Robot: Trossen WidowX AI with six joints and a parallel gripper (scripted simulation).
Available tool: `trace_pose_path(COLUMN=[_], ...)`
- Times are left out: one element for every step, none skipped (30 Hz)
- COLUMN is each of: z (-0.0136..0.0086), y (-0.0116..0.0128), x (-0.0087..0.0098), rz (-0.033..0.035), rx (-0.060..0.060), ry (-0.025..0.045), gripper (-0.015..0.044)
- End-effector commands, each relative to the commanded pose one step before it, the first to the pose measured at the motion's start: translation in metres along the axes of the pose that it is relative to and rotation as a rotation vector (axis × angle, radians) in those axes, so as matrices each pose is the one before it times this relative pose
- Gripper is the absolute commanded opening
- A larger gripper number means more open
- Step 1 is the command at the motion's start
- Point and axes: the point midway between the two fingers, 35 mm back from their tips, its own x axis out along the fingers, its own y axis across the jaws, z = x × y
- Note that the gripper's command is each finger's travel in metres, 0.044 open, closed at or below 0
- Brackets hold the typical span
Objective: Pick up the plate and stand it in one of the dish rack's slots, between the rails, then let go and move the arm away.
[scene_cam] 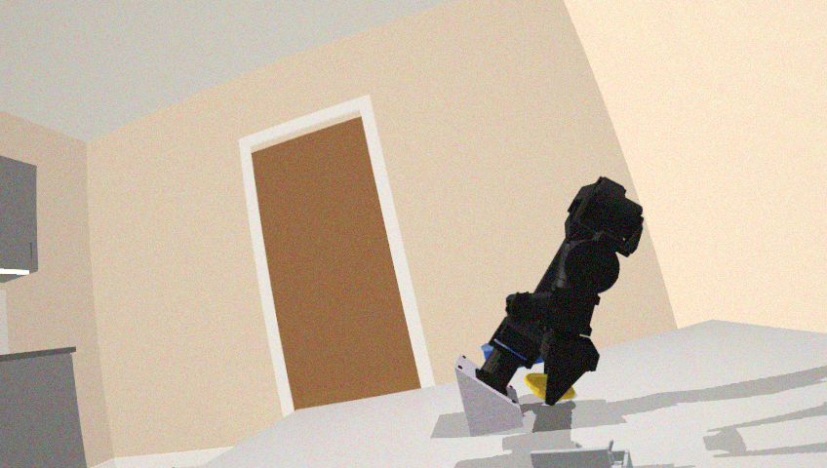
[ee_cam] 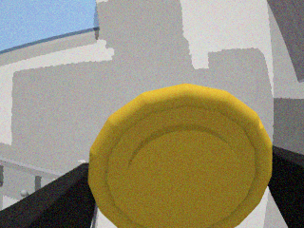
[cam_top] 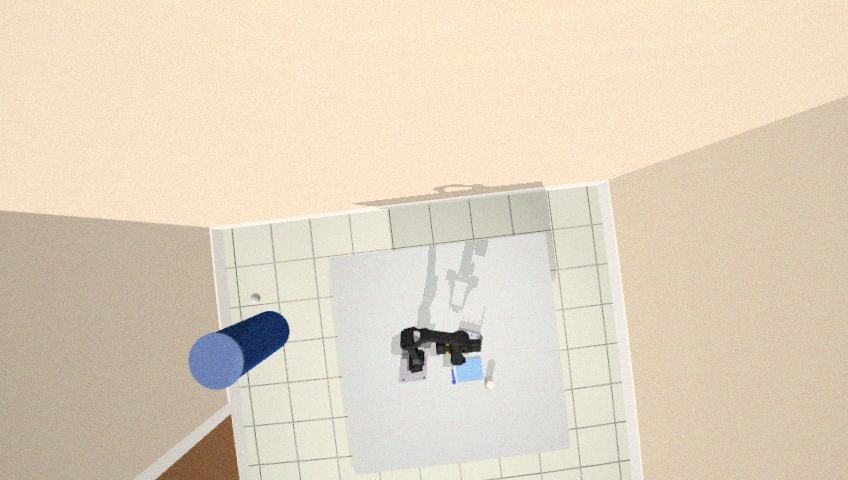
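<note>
Above the pale table (cam_top: 416, 434) (scene_cam: 696, 353) (ee_cam: 228, 28), the gripper (cam_top: 448, 350) (scene_cam: 549, 395) (ee_cam: 180, 166) is closed on the yellow plate (cam_top: 447, 348) (scene_cam: 537, 384) (ee_cam: 190, 176), a finger at either side of its rim. The dish rack (cam_top: 470, 326) (scene_cam: 566, 459) (ee_cam: 24, 167) stands near but apart: up and to the right of the plate from above, and at the lower left in the wrist view. That sideways offset, I judge, is what the coming move turns on, together with the tilt of the plate. It slopes in the exterior view, neither flat nor on edge, and being round it has no long axis to follow; its face needs to line up with the slots, whose direction I cannot make out now. Only one arm (cam_top: 437, 337) (scene_cam: 557, 301) is there to do it. Carrying and turning seem to be the step in hand, and a rim could catch a rail if lowered at this slant

On the same surface are a light blue square (cam_top: 470, 369) (ee_cam: 43, 21), a thin blue stick (cam_top: 453, 376) and a small white knob (cam_top: 490, 384). Beyond are floor tiles (cam_top: 285, 416), a brown door (scene_cam: 331, 260) and grey cupboards (scene_cam: 17, 214) against cream walls
</note>
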Motion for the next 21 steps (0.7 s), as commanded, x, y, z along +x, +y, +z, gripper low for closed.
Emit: trace_pose_path(z=[0.00212, 0.00027, 0.00022, 0.00017, 0.00012, 0.00008, 0.00003, -0.00001, -0.00006, -0.0001, -0.00014, -0.00018, -0.00021, -0.00028, -0.00032, -0.00035, -0.00038, -0.00041, -0.00044, -0.00046, -0.00049], y=[-0.00011, 0.00011, 0.00014, 0.00017, 0.0002, 0.00023, 0.00026, 0.00029, 0.00032, 0.00034, 0.00037, 0.0004, 0.00042, 0.00043, 0.00046, 0.00048, 0.0005, 0.00052, 0.00055, 0.00057, 0.00059], x=[0.00786, 0.00217, 0.0021, 0.00204, 0.00197, 0.0019, 0.00184, 0.00177, 0.0017, 0.00163, 0.00156, 0.00149, 0.00142, 0.00135, 0.00128, 0.00121, 0.00114, 0.00107, 0.001, 0.00093, 0.00086], rz=[0.0149, 0.00395, 0.00434, 0.00474, 0.00513, 0.00552, 0.00591, 0.0063, 0.00668, 0.00706, 0.00744, 0.00781, 0.00818, 0.00831, 0.00865, 0.009, 0.00933, 0.00967, 0.01, 0.01032, 0.01064], rx=[-0.0419, -0.012, -0.0119, -0.0118, -0.0117, -0.0117, -0.0116, -0.0115, -0.0113, -0.0112, -0.0111, -0.011, -0.0108, -0.0112, -0.011, -0.0109, -0.0107, -0.0106, -0.0104, -0.0102, -0.01], ry=[-0.08351, -0.0216, -0.02147, -0.02135, -0.02121, -0.02108, -0.02094, -0.0208, -0.02065, -0.02051, -0.02036, -0.0202, -0.02005, -0.01961, -0.01946, -0.0193, -0.01915, -0.01899, -0.01883, -0.01867, -0.01851], gripper=[0.0, 0.0, 0.0, 0.0, 0.0, 0.0, 0.0, 0.0, 0.0, 0.0, 0.0, 0.0, 0.0, 0.0, 0.0, 0.0, 0.0, 0.0, 0.0, 0.0, 0.0])
